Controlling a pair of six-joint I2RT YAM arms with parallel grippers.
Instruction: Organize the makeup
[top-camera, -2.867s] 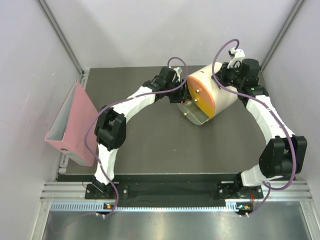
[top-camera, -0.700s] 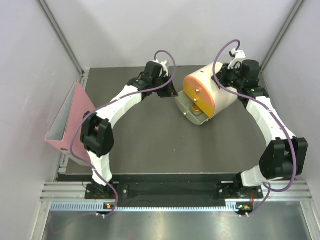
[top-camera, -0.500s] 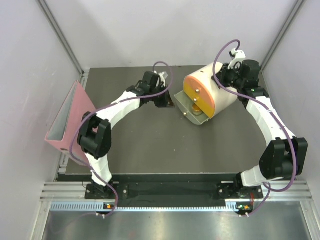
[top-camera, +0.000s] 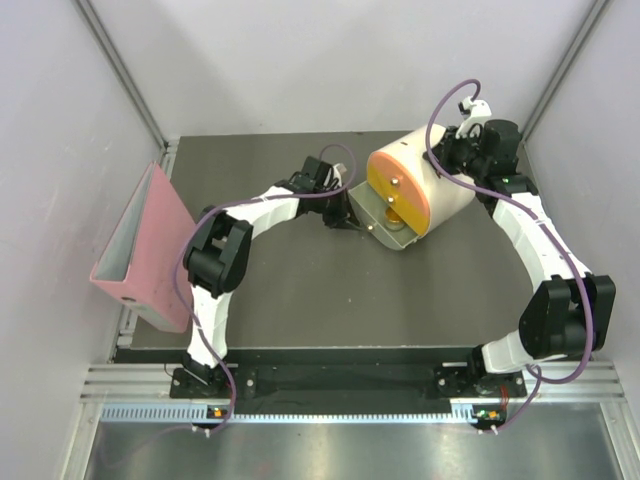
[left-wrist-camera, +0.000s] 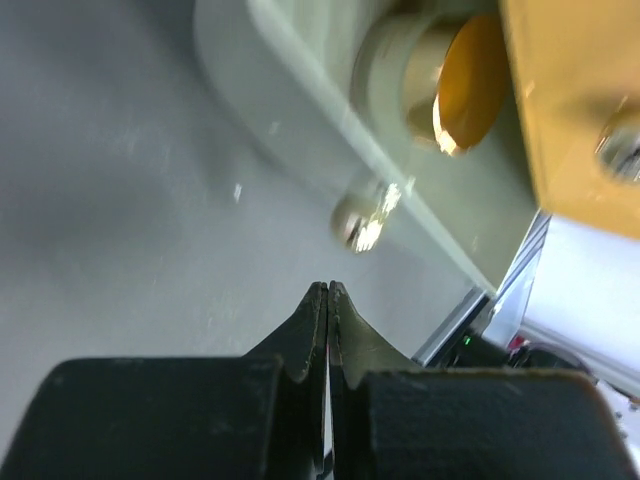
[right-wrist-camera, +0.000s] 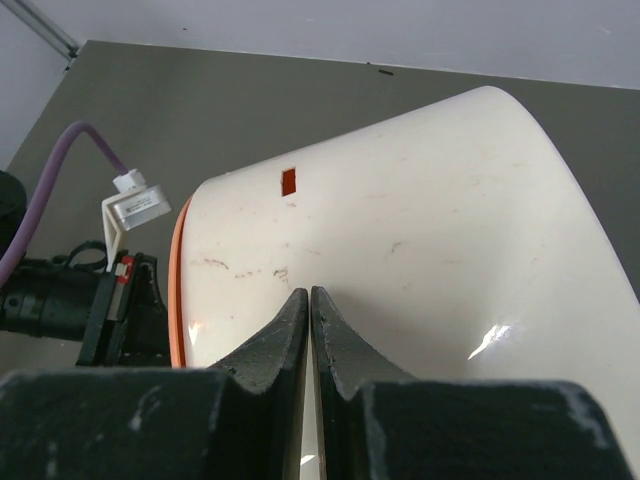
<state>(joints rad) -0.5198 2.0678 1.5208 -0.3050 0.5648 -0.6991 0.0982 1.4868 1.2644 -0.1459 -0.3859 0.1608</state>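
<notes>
The rounded cream box (top-camera: 440, 190) with orange drawer fronts lies at the back right of the mat, its lowest drawer (top-camera: 385, 228) pulled out. My left gripper (top-camera: 345, 214) is shut and empty just left of that drawer. In the left wrist view its tips (left-wrist-camera: 328, 290) sit just short of the drawer's metal knob (left-wrist-camera: 362, 220). A round peach makeup item (left-wrist-camera: 425, 85) shows inside the open drawer; the other makeup is hidden. My right gripper (right-wrist-camera: 310, 292) is shut with nothing in it, its tips on the box's cream shell (right-wrist-camera: 420, 230) at the back (top-camera: 462, 150).
A pink binder (top-camera: 145, 245) leans against the left wall at the mat's left edge. The cage walls stand close behind and beside the box. The left arm's wrist and purple cable (right-wrist-camera: 85, 290) show beyond the box in the right wrist view.
My left gripper has shut and moved toward the near side, from the box's upper left to the open drawer's front. The right arm and the box have stayed put.
</notes>
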